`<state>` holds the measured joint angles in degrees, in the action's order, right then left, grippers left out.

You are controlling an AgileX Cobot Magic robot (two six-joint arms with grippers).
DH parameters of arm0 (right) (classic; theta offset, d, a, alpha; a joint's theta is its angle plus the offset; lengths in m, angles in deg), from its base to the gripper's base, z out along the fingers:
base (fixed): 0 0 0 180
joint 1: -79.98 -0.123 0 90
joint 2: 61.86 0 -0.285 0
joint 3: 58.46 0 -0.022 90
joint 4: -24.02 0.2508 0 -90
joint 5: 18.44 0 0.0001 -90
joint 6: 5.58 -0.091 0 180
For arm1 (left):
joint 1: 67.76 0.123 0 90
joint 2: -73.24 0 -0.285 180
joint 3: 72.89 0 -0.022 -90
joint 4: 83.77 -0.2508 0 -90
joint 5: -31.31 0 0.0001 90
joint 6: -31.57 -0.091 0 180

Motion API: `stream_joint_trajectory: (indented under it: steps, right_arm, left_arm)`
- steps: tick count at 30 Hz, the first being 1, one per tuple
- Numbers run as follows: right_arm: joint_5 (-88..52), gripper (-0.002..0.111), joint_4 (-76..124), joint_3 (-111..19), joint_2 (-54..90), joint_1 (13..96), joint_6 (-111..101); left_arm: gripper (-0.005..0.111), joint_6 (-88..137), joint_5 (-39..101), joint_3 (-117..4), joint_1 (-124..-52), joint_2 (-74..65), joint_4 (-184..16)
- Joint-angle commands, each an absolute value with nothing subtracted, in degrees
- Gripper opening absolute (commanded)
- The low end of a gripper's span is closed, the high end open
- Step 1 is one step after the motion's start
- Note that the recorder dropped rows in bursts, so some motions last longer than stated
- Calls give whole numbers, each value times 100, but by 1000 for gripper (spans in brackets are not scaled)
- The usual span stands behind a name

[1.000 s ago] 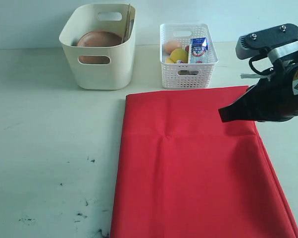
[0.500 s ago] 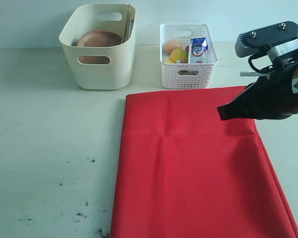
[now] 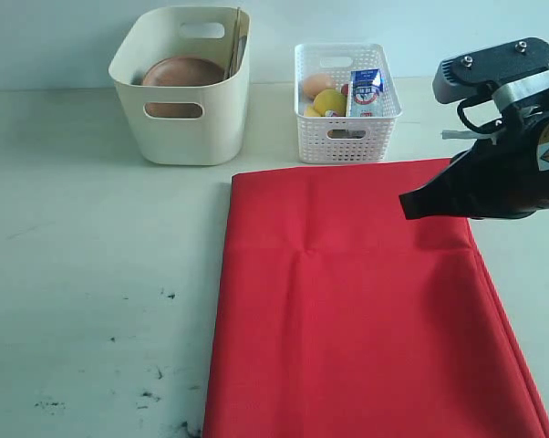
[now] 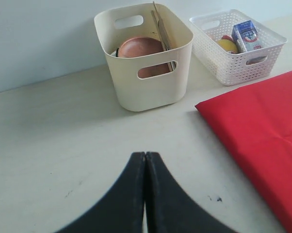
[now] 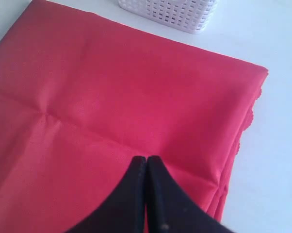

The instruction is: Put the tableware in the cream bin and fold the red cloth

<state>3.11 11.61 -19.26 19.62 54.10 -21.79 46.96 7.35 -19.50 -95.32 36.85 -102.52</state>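
Red cloth lies flat on the table, layered along its right side, far edge just in front of the white lattice basket. The right gripper hangs over its far right part, fingers pressed together on nothing; it is clear of the fabric. The left gripper is clamped empty as well, above bare table. In the cream bin: the round wooden plate, and the chopsticks leaning on the wall.

A white lattice basket stands on the pale table toward 1 o'clock in the exterior view. Inside it, a milk carton stands upright at 3 o'clock, a lemon just beside it and an egg at 10 o'clock. Dark scuffs mark the table at 7 o'clock.
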Motion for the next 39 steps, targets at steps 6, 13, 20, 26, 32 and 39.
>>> stream_joint_trajectory:
  steps: [6, 13, 20, 26, 32, 39]
  right_arm:
    - [238, 0, 1166, -1938, 1965, 5399, -2187]
    - [238, 0, 1166, -1938, 1965, 5399, -2187]
    - [238, 0, 1166, -1938, 1965, 5399, -2187]
    - [238, 0, 1166, -1938, 1965, 5399, -2187]
    - [238, 0, 1166, -1938, 1965, 5399, -2187]
    - [238, 0, 1166, -1938, 1965, 5399, -2187]
  left_arm:
    - [0, 4564, 688, -1915, -8912, 4023, -9909]
    - [0, 3902, 686, -1829, -8013, 4547, -9792]
    - [0, 3817, 785, -1308, -7418, 5118, -9378]
    - [0, 4312, 1274, -606, -6956, 5653, -9339]
    - [0, 4735, 1539, 48, -6638, 6125, -9325]
    - [0, 4877, 1573, 433, -6501, 6434, -9292]
